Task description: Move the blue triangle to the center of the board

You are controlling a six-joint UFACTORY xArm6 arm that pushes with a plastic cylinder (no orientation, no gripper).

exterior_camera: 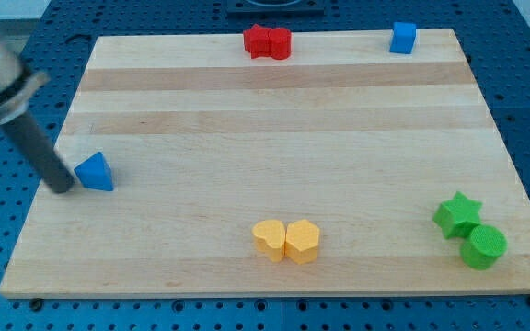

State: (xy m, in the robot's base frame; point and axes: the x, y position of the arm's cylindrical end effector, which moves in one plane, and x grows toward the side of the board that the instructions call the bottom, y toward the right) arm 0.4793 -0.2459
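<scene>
The blue triangle lies on the wooden board near its left edge, about halfway down the view. My rod comes in from the view's upper left, and my tip rests on the board just left of the blue triangle, close to or touching its left side.
Two red blocks sit together at the board's top edge. A blue cube is at the top right. Two yellow blocks lie side by side at bottom centre. A green star and green cylinder are at bottom right.
</scene>
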